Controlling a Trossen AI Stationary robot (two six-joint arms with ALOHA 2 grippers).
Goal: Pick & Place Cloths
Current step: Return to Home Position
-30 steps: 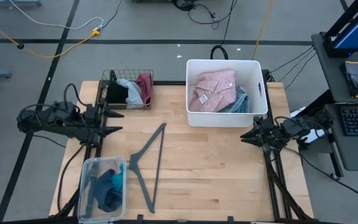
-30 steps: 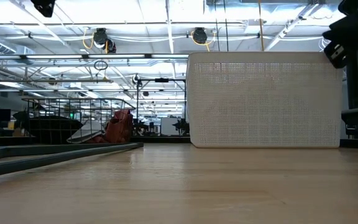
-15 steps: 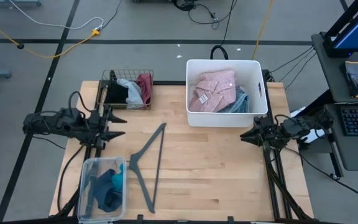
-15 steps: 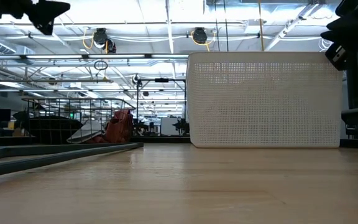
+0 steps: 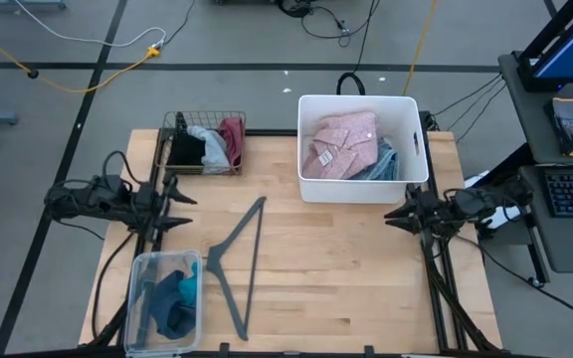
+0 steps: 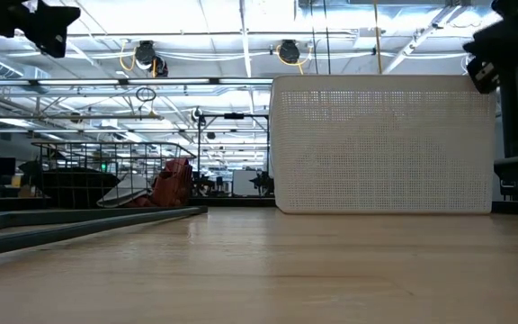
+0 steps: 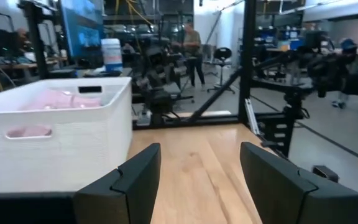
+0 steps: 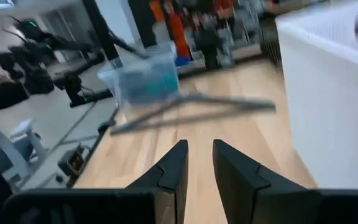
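Note:
A pink shirt with a white tag (image 5: 341, 142) and a blue striped piece (image 5: 381, 164) lie in the white bin (image 5: 304, 149). Black (image 5: 187, 149), grey (image 5: 212, 147) and maroon (image 5: 233, 137) pieces fill the wire basket (image 5: 167, 134). Dark blue and teal pieces (image 5: 174, 298) sit in the clear box (image 5: 137, 298). My left gripper (image 5: 191, 210) hovers open over the table's left edge, between basket and clear box. My right gripper (image 5: 388, 217) hovers at the right edge, just near of the bin, open by a narrow gap (image 8: 201, 152).
A thin grey hanger (image 5: 235, 264) lies flat on the wood between the clear box and the table's middle. The white bin (image 6: 385, 144) stands tall at the far right. Bare wood stretches between the two grippers. A desk with a keyboard stands beyond the right edge.
My left gripper has shifted a little toward the table's near edge and come lower, staying open. My right gripper and all the cloths have kept still.

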